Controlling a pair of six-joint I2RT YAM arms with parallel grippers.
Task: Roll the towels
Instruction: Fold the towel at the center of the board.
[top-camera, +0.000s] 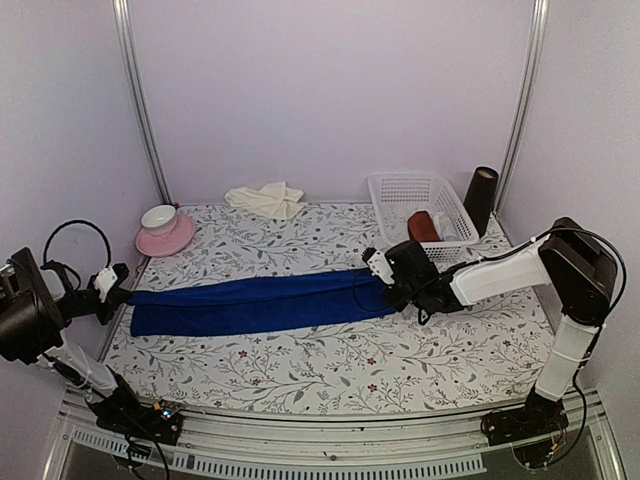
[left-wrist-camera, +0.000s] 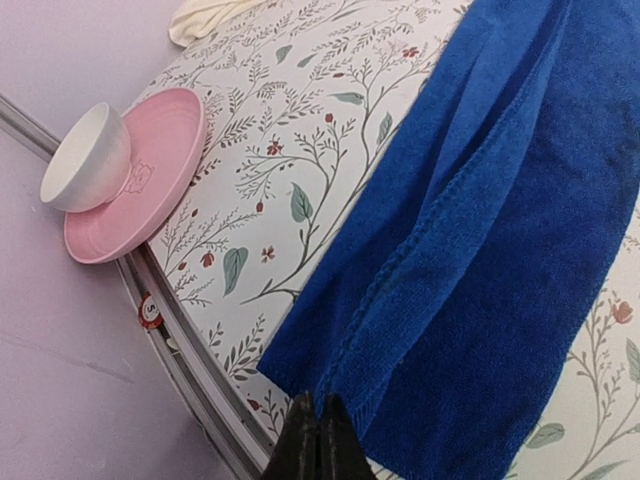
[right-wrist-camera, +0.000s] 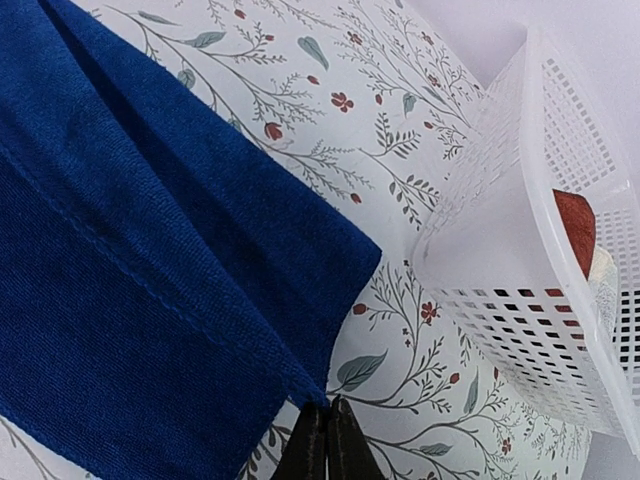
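Right now both wrist views are cutting off all but the fingertips, and the dark red roll (top-camera: 422, 226) is showing only partly through the basket (top-camera: 385, 200) mesh at the table's (top-camera: 300, 350) far right corner. The blue towel (top-camera: 260, 303) is lying stretched left to right across the middle. The left gripper (left-wrist-camera: 317, 398) is pinching its left end and the right gripper (right-wrist-camera: 327, 402) its right corner, jaws pressed together. The cream towel (top-camera: 266, 198) is sitting crumpled at the far edge.

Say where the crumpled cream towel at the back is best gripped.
Probably the loose corner of the cream towel that pokes out toward the basket, approached from above on that side. The cloth lies in a bunched heap, and that flap looks like a thin free edge clear of the folds.
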